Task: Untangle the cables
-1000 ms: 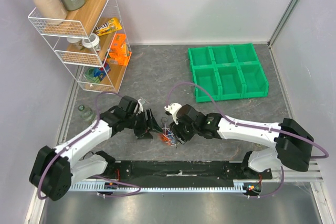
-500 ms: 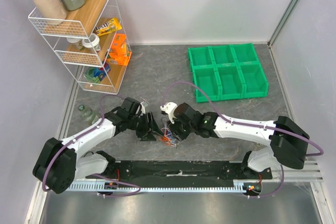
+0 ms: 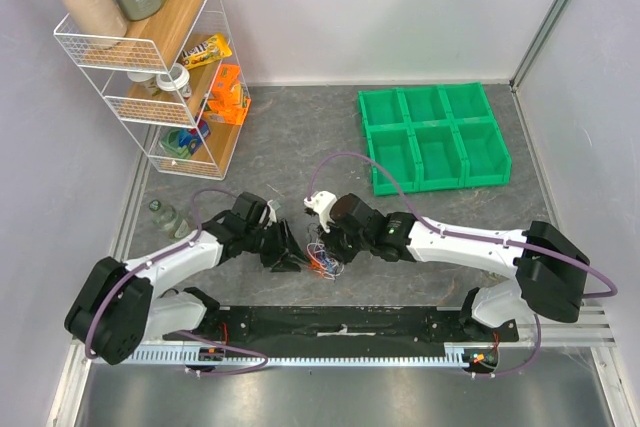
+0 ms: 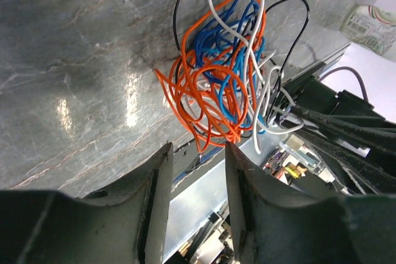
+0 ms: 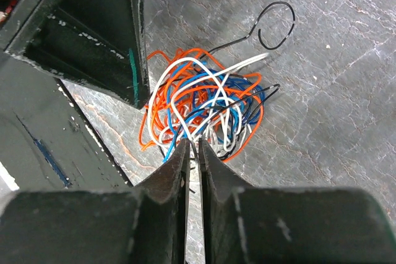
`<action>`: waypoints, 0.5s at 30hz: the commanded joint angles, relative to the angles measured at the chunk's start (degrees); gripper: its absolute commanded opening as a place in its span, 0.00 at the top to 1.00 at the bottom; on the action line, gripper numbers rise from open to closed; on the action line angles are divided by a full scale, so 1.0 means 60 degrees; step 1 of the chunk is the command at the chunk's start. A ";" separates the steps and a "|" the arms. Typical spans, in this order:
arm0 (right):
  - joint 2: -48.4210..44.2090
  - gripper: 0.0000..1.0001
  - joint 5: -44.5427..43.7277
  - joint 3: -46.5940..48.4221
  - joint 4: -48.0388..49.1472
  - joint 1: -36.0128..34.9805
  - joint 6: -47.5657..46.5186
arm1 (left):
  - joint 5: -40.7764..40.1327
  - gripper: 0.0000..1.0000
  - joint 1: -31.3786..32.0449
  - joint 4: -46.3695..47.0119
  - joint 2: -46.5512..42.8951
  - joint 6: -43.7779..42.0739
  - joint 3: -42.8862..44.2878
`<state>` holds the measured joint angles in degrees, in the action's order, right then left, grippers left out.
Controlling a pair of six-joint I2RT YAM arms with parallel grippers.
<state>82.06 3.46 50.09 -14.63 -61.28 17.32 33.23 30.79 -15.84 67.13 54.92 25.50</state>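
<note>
The cables [image 3: 322, 258] are one tangled bunch of thin orange, blue, white and black wires lying on the grey table between my two grippers. My left gripper [image 3: 292, 253] is just left of the bunch. In the left wrist view [image 4: 197, 148] it is open and empty, with the cables [image 4: 218, 91] a short way beyond its tips. My right gripper [image 3: 330, 243] is at the bunch's right edge. In the right wrist view [image 5: 193, 143] its jaws are shut on thin wires at the near edge of the cables [image 5: 204, 106]. A black wire end curls out at the far side.
A white wire shelf rack [image 3: 150, 57] with bottles and small items stands at the back left. A green six-compartment bin tray [image 3: 433, 137] sits at the back right. A small glass jar [image 3: 163, 215] lies near the left arm. A black rail [image 3: 340, 322] runs along the near edge.
My right gripper has moved only slightly and its jaws have closed. My left gripper has shifted slightly closer to the bunch. The wires have spread a little.
</note>
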 commanded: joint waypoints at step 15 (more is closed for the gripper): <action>-0.2382 1.00 -0.6610 0.2271 -0.3782 0.0834 0.1829 | -0.5388 0.98 0.0025 -0.4579 -0.2397 -0.0437 0.2984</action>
<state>72.18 -19.92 57.52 -26.92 -60.40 24.01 14.22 30.89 -32.27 60.84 54.63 36.42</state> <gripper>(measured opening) 0.007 0.029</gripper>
